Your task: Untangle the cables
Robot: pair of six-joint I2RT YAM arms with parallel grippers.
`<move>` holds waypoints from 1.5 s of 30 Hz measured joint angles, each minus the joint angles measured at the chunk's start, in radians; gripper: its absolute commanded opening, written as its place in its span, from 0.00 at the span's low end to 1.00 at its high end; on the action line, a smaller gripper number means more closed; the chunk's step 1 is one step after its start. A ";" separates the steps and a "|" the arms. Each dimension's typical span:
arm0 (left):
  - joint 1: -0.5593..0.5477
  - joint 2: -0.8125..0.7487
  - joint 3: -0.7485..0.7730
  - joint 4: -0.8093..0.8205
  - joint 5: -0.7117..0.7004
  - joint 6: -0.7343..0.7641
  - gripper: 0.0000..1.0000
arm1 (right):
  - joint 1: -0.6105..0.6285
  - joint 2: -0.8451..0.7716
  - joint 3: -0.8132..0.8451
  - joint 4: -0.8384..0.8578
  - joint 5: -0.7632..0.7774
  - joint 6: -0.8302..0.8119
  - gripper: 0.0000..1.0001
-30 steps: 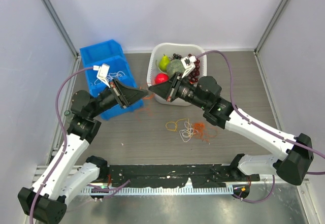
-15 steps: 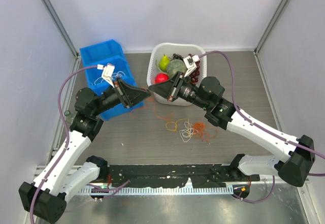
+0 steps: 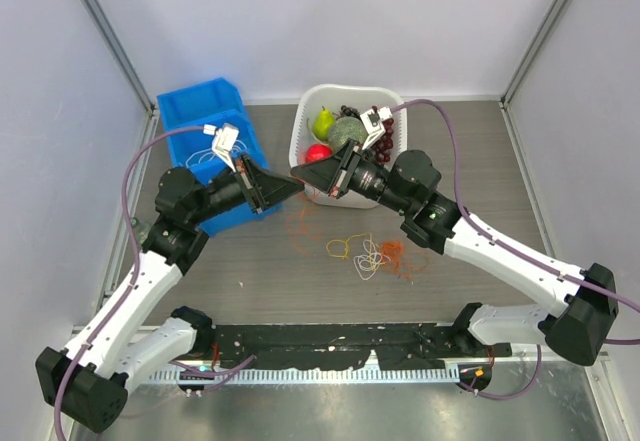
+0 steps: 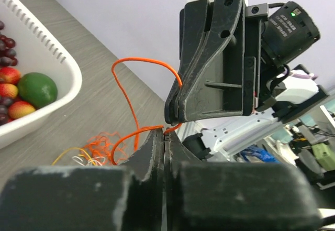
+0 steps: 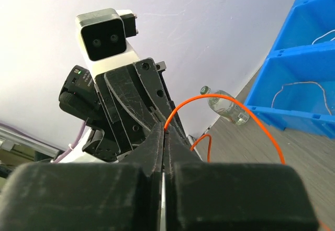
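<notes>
The cables lie in a small tangle (image 3: pixel 375 253) of white, yellow and orange cord on the table, in front of the basket. One orange cable (image 4: pixel 137 63) hangs apart from it in a loop from both grippers. My left gripper (image 3: pixel 297 186) and right gripper (image 3: pixel 303 175) meet tip to tip above the table, just left of the basket. In the left wrist view my left gripper (image 4: pixel 165 131) is shut on this orange cable. The right wrist view shows my right gripper (image 5: pixel 165 128) shut on the same orange cable (image 5: pixel 230 102). Slack orange cord (image 3: pixel 300 223) lies below the tips.
A white basket (image 3: pixel 300 126) of fruit stands at the back centre, right behind the grippers. A blue bin (image 3: pixel 190 101) holding white cords stands at the back left. A small clear bottle (image 5: pixel 227 105) lies left of the bin.
My left arm has shifted a little to the right, bringing its tip against the right gripper's. The slack orange cord now lies further forward on the table. The right arm has barely moved.
</notes>
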 measured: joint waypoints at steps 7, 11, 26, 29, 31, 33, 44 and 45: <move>-0.004 0.014 0.055 -0.129 -0.105 0.069 0.00 | 0.001 -0.052 -0.014 -0.082 0.043 -0.072 0.72; -0.001 0.057 0.158 -0.257 -0.237 0.125 0.00 | 0.003 -0.180 -0.060 -0.228 0.134 -0.179 0.76; 0.315 0.467 0.755 -0.394 -0.377 0.169 0.00 | 0.003 -0.591 -0.455 -0.589 0.415 -0.334 0.76; 0.380 0.562 0.878 -0.386 -0.372 0.148 0.00 | 0.003 -0.608 -0.503 -0.628 0.449 -0.335 0.75; 0.407 0.616 0.945 -0.381 -0.375 0.141 0.00 | 0.003 -0.613 -0.524 -0.652 0.473 -0.336 0.76; 0.425 0.671 1.015 -0.381 -0.378 0.135 0.00 | 0.003 -0.618 -0.534 -0.667 0.488 -0.337 0.76; 0.508 0.924 1.179 -0.342 -0.421 0.114 0.00 | 0.003 -0.643 -0.536 -0.672 0.533 -0.353 0.76; 0.513 0.940 1.180 -0.335 -0.427 0.114 0.00 | 0.003 -0.642 -0.536 -0.672 0.538 -0.356 0.76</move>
